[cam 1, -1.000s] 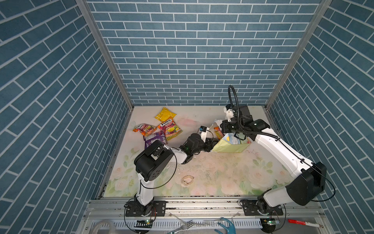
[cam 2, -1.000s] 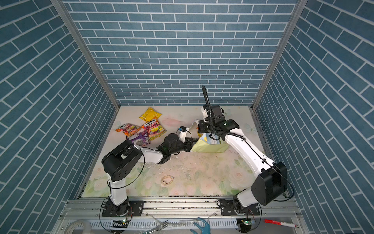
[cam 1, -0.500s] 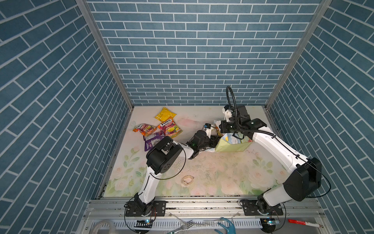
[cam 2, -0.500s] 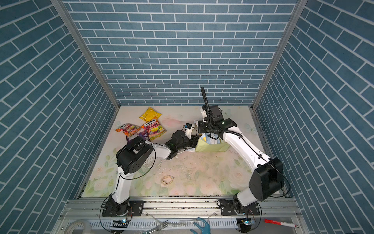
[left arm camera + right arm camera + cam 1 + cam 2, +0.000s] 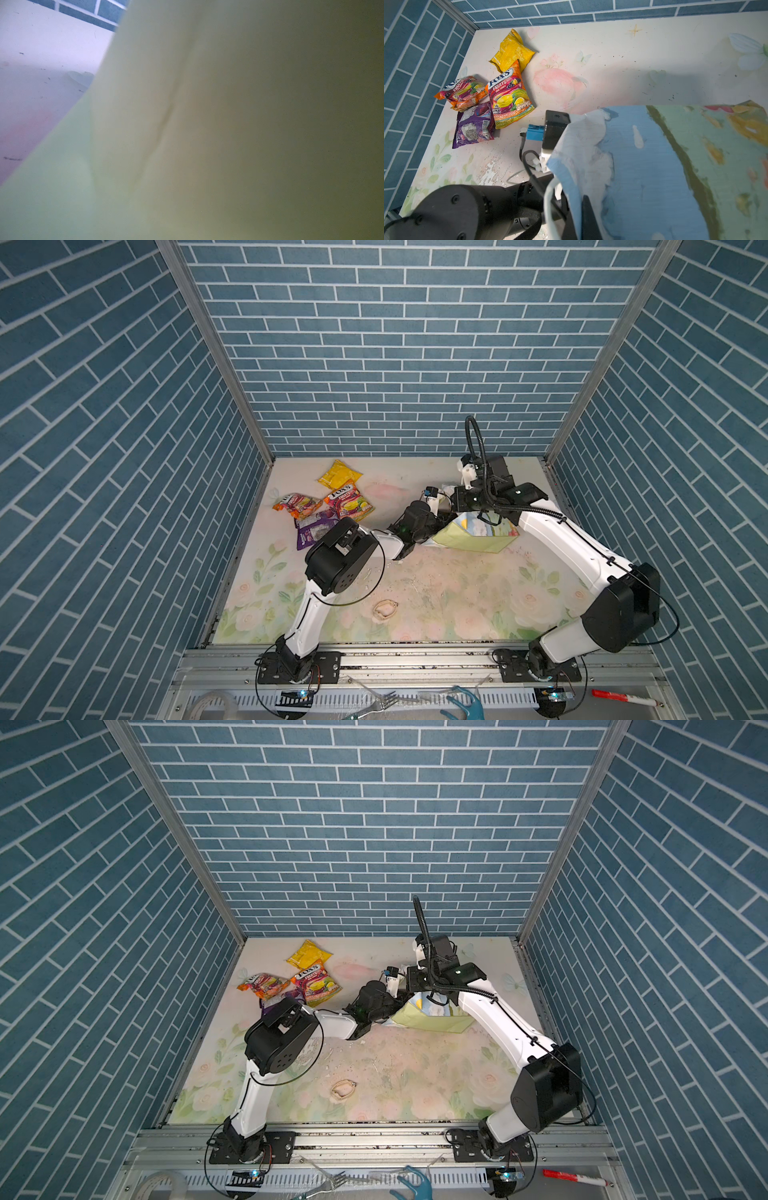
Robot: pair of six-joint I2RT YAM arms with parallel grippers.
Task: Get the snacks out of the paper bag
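Right jaws are pinched on the rim of the paper bag [image 5: 469, 541], which is laid on its side right of the middle of the counter [image 5: 436, 593], mouth facing left. Left jaws are hidden inside that mouth, pressed together; what is gripped cannot be told. At far left, well apart, a yellow packet [image 5: 338, 472], two FOX'S bags [image 5: 350, 502] and a purple packet [image 5: 311, 531] are clustered.
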